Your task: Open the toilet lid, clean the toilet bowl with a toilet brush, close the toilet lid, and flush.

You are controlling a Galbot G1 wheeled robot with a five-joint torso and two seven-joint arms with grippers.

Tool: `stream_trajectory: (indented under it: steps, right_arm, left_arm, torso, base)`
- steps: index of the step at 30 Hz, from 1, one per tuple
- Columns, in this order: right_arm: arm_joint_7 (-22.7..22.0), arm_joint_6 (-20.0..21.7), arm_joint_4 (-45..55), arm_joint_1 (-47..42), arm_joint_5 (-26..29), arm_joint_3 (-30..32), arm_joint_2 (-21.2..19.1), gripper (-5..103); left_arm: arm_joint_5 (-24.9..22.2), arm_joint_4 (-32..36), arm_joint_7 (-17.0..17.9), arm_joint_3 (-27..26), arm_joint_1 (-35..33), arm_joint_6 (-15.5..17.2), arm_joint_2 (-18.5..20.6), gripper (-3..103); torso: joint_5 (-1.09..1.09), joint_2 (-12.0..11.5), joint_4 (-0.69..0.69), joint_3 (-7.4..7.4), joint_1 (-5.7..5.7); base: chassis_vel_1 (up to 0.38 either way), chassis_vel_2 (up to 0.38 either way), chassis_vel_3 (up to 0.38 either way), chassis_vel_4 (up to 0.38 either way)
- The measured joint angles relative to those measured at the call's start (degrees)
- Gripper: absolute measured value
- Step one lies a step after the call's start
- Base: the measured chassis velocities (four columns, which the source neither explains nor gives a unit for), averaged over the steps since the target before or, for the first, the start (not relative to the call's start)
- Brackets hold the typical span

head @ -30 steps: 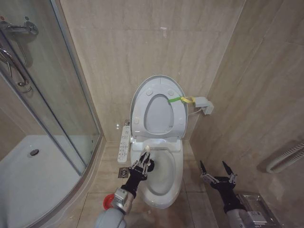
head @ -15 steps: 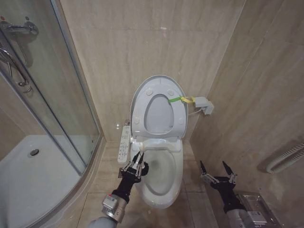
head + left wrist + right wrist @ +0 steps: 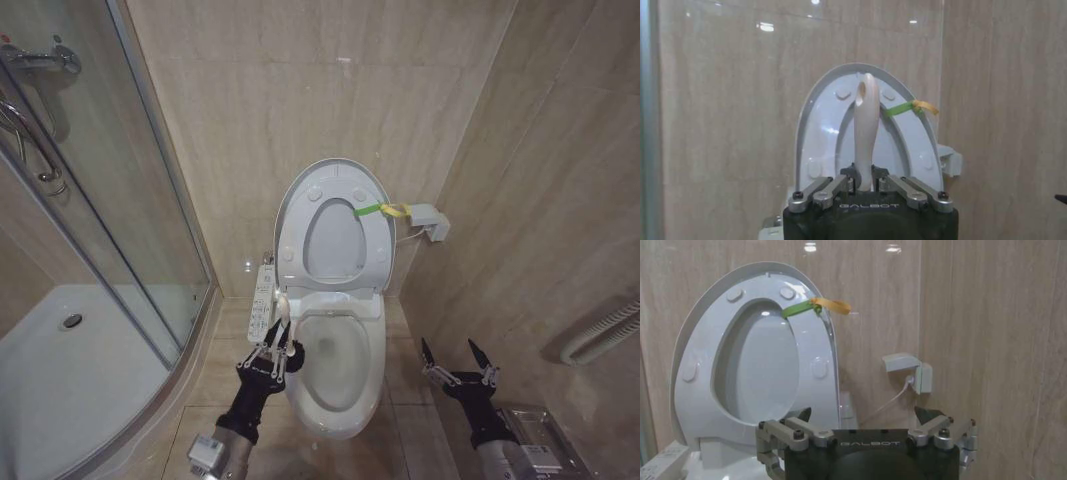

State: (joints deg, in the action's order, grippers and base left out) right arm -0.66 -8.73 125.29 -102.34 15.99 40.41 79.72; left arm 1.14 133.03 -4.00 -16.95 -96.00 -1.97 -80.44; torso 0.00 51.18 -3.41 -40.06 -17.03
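Brush handling: the toilet brush is clamped upright by the left end effector, beside the toilet bowl; vertical carrying is advised; the right end effector is kept spread

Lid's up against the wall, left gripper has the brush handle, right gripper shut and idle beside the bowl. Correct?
One error: the right gripper is open, fingers spread, as the head view shows. The rest holds: the toilet lid stands raised against the wall, the left gripper is shut on the toilet brush handle, and the right gripper sits idle beside the toilet bowl.
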Motion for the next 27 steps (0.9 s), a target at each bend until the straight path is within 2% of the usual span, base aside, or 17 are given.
stream_trajectory:
  steps: [13, 27]
  right_arm:
    - [0.0, 0.0, 0.0, 0.0, 0.0, 0.0, 0.0, 100]
    - [0.0, 0.0, 0.0, 0.0, 0.0, 0.0, 0.0, 100]
  left_arm:
    - [2.6, 1.6, 0.6, -2.4, -6.2, -3.9, -4.1, 17]
    - [0.9, -2.9, 2.2, -6.7, -8.2, -7.8, -7.5, 17]
  torso:
    - [0.00, 0.0, -0.01, 0.00, 0.00]
    - [0.00, 0.0, 0.00, 0.00, -0.01]
  base:
    - [0.000, 0.000, 0.000, 0.000]
    - [0.000, 0.000, 0.000, 0.000]
